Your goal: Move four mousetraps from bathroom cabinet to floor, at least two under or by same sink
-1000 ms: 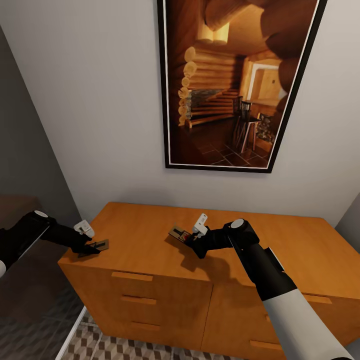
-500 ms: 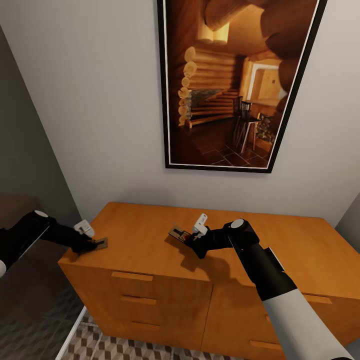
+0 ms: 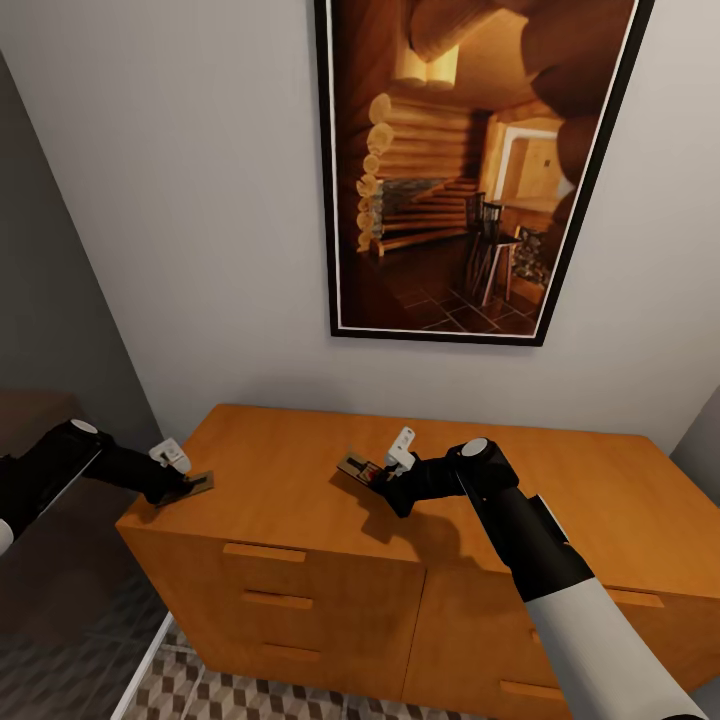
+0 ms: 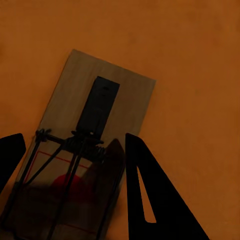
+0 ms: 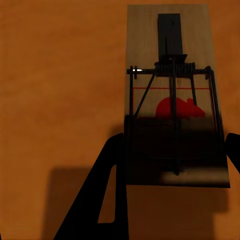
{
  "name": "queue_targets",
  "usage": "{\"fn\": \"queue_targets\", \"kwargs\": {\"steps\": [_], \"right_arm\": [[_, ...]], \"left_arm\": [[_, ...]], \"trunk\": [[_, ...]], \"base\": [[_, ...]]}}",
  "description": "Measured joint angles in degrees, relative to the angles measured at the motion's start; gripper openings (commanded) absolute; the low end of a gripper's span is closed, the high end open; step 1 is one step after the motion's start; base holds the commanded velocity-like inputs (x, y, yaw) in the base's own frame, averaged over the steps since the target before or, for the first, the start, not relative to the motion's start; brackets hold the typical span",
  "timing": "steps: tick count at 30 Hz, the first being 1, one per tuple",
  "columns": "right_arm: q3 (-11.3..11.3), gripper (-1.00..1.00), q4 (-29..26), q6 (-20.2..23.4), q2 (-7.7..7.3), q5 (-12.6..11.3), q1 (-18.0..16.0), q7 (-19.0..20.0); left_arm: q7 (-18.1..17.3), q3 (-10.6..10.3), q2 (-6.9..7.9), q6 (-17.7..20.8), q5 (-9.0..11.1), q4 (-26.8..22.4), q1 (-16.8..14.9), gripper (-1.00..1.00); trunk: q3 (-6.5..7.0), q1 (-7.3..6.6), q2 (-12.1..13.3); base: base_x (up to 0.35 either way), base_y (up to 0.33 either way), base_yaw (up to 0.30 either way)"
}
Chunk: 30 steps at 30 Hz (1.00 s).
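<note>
Two mousetraps show on the top of the orange-brown cabinet [image 3: 300, 560]. My left gripper [image 3: 178, 487] is shut on a mousetrap [image 3: 199, 483] at the cabinet's left front corner, tilted a little off the wood. In the left wrist view its black fingers [image 4: 150, 195] clamp the near end of that mousetrap [image 4: 100, 110]. My right gripper [image 3: 387, 482] is shut on the other mousetrap [image 3: 354, 466] over the middle of the top. That mousetrap [image 5: 172, 65], with its red mouse mark, hangs above its own shadow, and the right gripper [image 5: 175, 145] straddles its near end.
A large framed picture [image 3: 470, 170] hangs on the pale wall above the cabinet. A grey wall [image 3: 40, 280] closes in on the left. Cube-patterned bathroom floor [image 3: 230, 690] shows below the drawers with bar handles [image 3: 265, 552].
The left gripper has drawn its mousetrap slightly up and back at the cabinet's corner. The right arm and its mousetrap have not moved.
</note>
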Motion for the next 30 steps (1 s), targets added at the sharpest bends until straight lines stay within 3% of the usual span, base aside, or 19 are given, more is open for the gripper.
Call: {"fn": "queue_targets", "kwargs": {"steps": [9, 15, 22, 30], "right_arm": [[0.0, -1.0, 0.0, 0.0, 0.0, 0.0, 0.02, 0.0], [0.0, -1.0, 0.0, 0.0, -0.02, 0.0, 0.01, 0.0], [0.0, -1.0, -0.01, -0.02, -0.07, 0.0, 0.01, 0.0], [-0.01, -1.0, -0.05, -0.03, -0.04, -0.03, 0.01, 0.0]], "left_arm": [[-0.16, 0.41, -0.1, 0.26, 0.1, 0.38, -0.01, -1.0], [-0.36, 0.39, -0.29, 0.66, -0.59, -2.14, 0.07, -1.0], [-0.37, 0.18, 0.01, 8.19, -0.28, -10.89, 0.07, -1.0], [-0.44, 0.26, 0.01, 9.62, -0.17, -13.62, 0.07, -1.0]], "trunk": [[0.0, 0.0, 0.0], [-0.01, 0.01, 0.01], [-0.01, 0.01, 0.01], [-0.02, 0.01, 0.01]], "base": [[0.0, 0.0, 0.0], [0.0, 0.0, 0.0], [0.0, 0.0, 0.0], [0.0, 0.0, 0.0]]}}
